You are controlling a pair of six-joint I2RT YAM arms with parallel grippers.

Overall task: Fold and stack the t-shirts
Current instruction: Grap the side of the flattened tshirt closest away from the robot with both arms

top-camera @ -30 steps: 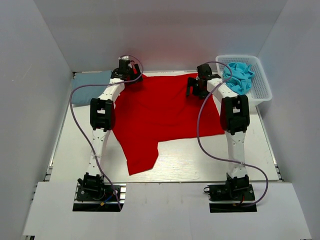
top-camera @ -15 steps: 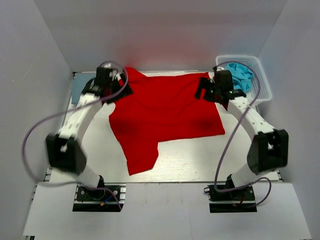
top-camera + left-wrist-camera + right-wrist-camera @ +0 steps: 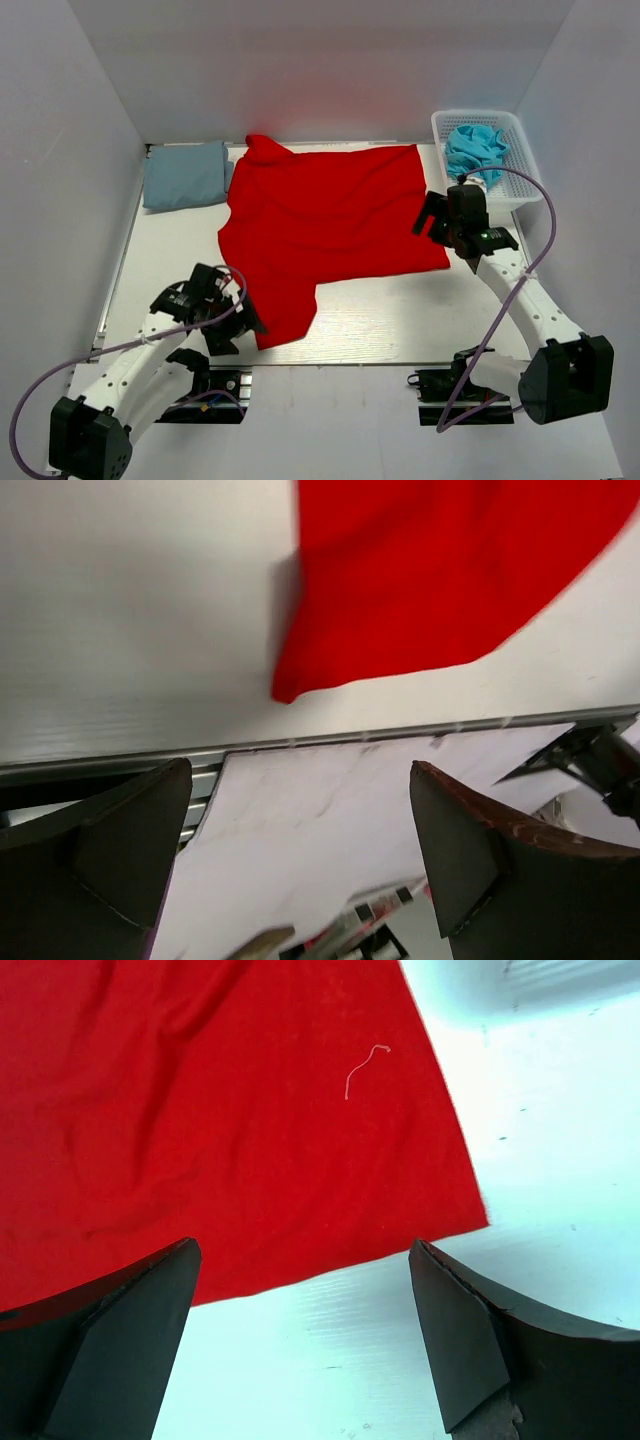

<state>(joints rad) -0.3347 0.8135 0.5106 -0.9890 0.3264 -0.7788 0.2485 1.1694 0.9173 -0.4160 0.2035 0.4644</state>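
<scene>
— White walls close in a pale desk [image 3: 400, 320] on three sides. Where does the red t-shirt [image 3: 330, 220] lie?

— Spread open over the middle and far part of the desk. One long flap reaches toward the near edge on the left (sleeve or hem, I cannot tell which).

— And the other t-shirts?

— The grey-blue t-shirt [image 3: 185, 175] sits folded in the far left corner. Its right edge meets the red cloth, but whether they overlap I cannot say. The turquoise t-shirt [image 3: 475, 150] lies crumpled inside the white mesh basket [image 3: 525, 170] at the far right corner.

— What about the left gripper [image 3: 238, 328]?

— Low at the near left, just beside the tip of that red flap. Its jaws stand wide apart with nothing between them. The left wrist view shows the red tip flat on the desk, close to the desk's near edge.

— The right gripper [image 3: 432, 215]?

— Over the right edge of the red t-shirt, near its near right corner, jaws also spread and empty. Its wrist view shows the cloth's corner on bare desk and a pale loose thread [image 3: 362, 1068] lying on the red fabric.
</scene>
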